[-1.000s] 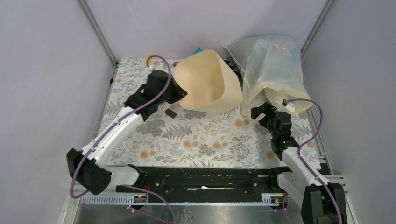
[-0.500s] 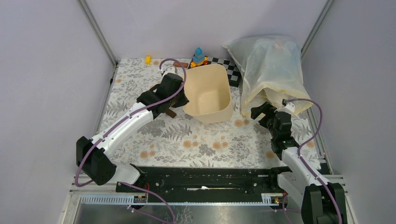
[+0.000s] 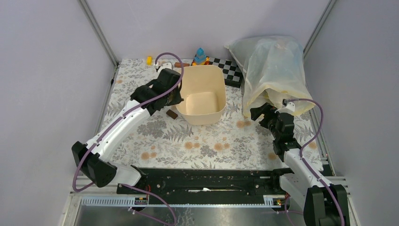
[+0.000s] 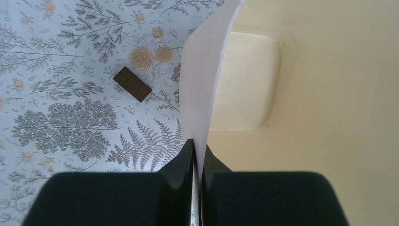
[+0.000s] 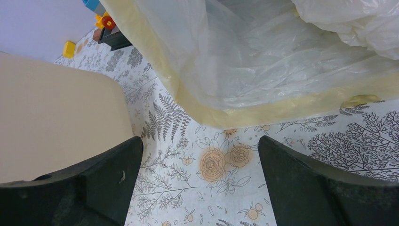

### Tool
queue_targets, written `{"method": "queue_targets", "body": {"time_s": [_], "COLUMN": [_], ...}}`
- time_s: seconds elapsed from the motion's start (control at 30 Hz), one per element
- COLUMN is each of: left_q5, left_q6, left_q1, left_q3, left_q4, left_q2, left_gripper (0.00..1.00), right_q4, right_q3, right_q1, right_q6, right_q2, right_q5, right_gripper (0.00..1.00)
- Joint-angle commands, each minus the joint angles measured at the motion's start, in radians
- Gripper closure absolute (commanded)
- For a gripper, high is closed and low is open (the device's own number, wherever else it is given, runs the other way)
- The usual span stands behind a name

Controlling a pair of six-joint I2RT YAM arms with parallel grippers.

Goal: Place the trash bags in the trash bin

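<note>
The cream-beige trash bin [image 3: 223, 92] stands upright at mid-table with its mouth up and nothing showing inside. My left gripper [image 3: 179, 95] is shut on its left wall; in the left wrist view the fingers [image 4: 197, 143] pinch the thin rim, with the bin's inside [image 4: 329, 117] to the right. A whitish-clear bulging sack with a yellowish edge [image 3: 273, 75] leans at the back right. Cream-yellow crinkly plastic [image 3: 282, 49] shows in its open mouth; I cannot separate the trash bags from it. My right gripper [image 3: 263, 114] is open and empty just before the sack's edge [image 5: 263, 110], the bin [image 5: 56, 117] to its left.
A small brown block [image 3: 171, 114] lies left of the bin, also in the left wrist view [image 4: 132, 84]. A chequered board [image 3: 230, 70], a blue-and-yellow toy [image 3: 200, 56] and a yellow block [image 3: 149, 60] sit along the back edge. Walls close in on both sides.
The left gripper has swung the bin from tipped on its side to upright and set it down on the table. The right arm has barely moved.
</note>
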Motion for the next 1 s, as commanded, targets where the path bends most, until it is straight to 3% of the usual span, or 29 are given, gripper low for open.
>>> {"method": "queue_targets", "body": {"time_s": [0.0, 0.07, 0.2, 0.3, 0.53, 0.7, 0.83, 0.97], "left_q5": [0.007, 0.034, 0.074, 0.110, 0.145, 0.171, 0.293, 0.356], "left_q6": [0.012, 0.013, 0.016, 0.022, 0.040, 0.071, 0.108, 0.024], "left_q1": [0.009, 0.014, 0.019, 0.031, 0.036, 0.035, 0.035, 0.035], "left_q3": [0.124, 0.129, 0.142, 0.157, 0.143, 0.109, -0.009, -0.215], "left_q4": [-0.007, -0.007, -0.006, -0.005, 0.031, 0.071, 0.175, 0.351], "left_q2": [-0.004, 0.009, 0.028, 0.040, 0.026, -0.056, -0.163, -0.298], "left_gripper": [0.94, 0.89, 0.62, 0.50, 0.43, 0.29, 0.18, 0.16], "right_q4": [0.052, 0.052, 0.048, 0.048, 0.048, 0.057, 0.038, 0.012], "right_q3": [-0.001, -0.001, -0.001, -0.004, -0.006, -0.010, -0.009, -0.040], "right_q1": [0.004, 0.004, 0.004, 0.004, 0.004, 0.004, 0.004, 0.004], "right_q6": [-0.025, -0.024, -0.025, -0.026, -0.027, -0.027, -0.024, 0.003], "right_q2": [-0.015, -0.014, -0.019, -0.025, -0.035, -0.038, -0.064, -0.143], "right_q5": [-0.027, -0.027, -0.022, -0.020, -0.019, -0.027, -0.004, 0.126], "right_gripper": [0.00, 0.00, 0.00, 0.00, 0.00, 0.00, 0.00, 0.00]}}
